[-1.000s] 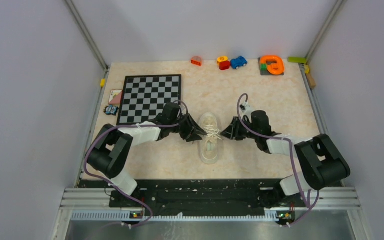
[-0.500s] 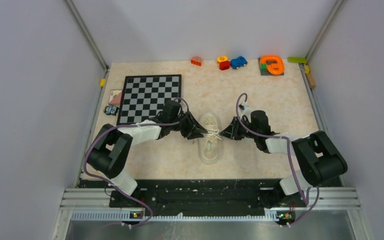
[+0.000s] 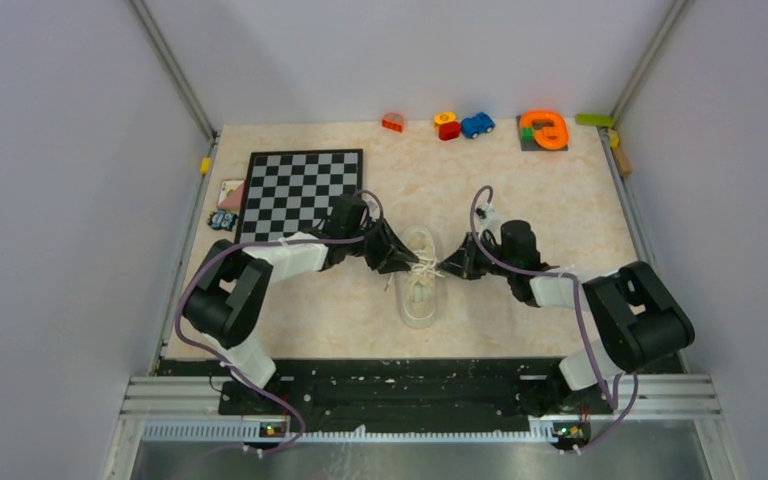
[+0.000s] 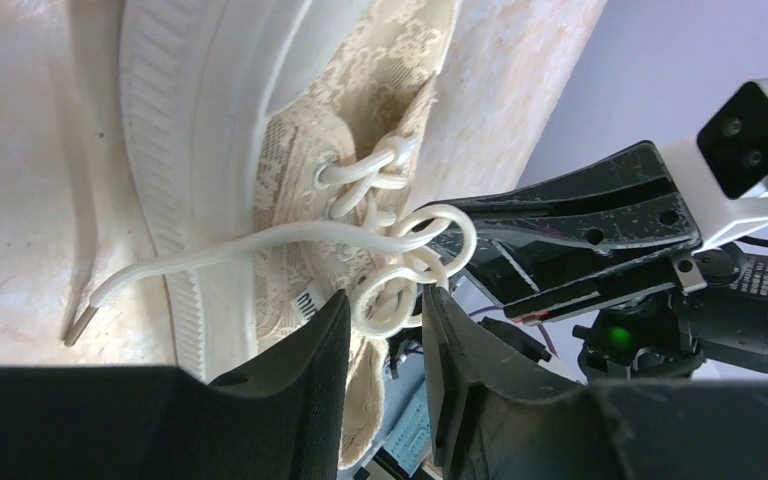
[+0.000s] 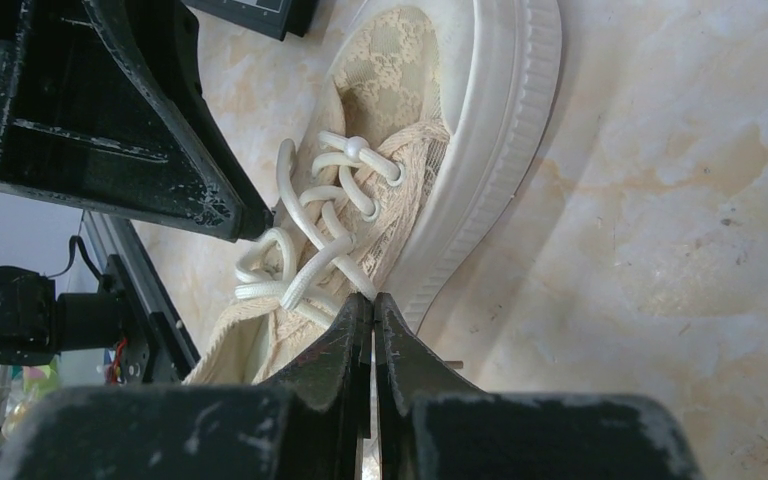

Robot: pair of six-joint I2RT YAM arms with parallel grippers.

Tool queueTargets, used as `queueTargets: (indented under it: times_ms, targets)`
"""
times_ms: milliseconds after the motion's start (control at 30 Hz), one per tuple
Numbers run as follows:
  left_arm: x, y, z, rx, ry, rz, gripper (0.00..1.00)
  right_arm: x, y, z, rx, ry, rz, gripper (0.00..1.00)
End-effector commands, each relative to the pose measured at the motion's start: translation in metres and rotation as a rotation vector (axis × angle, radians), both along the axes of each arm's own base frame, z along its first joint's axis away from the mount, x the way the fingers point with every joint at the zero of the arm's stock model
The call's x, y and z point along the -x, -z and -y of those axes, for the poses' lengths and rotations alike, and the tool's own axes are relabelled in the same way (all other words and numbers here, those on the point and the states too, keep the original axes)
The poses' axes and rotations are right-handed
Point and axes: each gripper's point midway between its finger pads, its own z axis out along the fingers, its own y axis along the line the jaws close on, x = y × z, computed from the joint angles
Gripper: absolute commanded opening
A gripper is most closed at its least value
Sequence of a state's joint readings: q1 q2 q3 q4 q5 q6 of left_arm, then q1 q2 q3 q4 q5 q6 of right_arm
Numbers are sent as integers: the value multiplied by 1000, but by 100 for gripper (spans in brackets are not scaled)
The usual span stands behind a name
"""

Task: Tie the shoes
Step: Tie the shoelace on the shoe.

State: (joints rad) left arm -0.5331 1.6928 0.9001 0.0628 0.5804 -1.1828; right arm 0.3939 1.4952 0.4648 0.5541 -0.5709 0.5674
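The cream sneaker (image 3: 420, 292) lies in the middle of the table, toe toward the back. Its white laces (image 3: 423, 268) are tangled over the tongue. My left gripper (image 3: 409, 264) reaches in from the shoe's left, and my right gripper (image 3: 441, 268) meets it from the right. In the left wrist view my left gripper (image 4: 385, 302) stands open with a lace loop (image 4: 398, 290) between its fingertips. One free lace end (image 4: 150, 272) trails over the sole. In the right wrist view my right gripper (image 5: 373, 298) is shut on a lace strand (image 5: 345, 270) at its tips.
A chessboard (image 3: 302, 195) lies left of the shoe, with small cards (image 3: 228, 192) at its left edge. Toys line the back edge: a red block (image 3: 393, 122), a blue car (image 3: 477, 125) and an orange piece (image 3: 544, 130).
My right gripper has closed from open onto the lace. Both grippers have moved slightly closer in over the laces.
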Motion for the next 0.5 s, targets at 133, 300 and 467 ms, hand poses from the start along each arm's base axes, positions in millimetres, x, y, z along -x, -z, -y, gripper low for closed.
queueTargets:
  times_ms: [133,300,467]
  targets:
    - [7,-2,-3,-32,29,-18,38,-3,-19,-9,-24,-37,89,0]
    - [6,-3,2,-11,34,-25,38,-4,-21,-10,-26,-38,91,0]
    - [5,-7,8,-6,49,-9,35,-4,-22,-12,-25,-49,96,0]
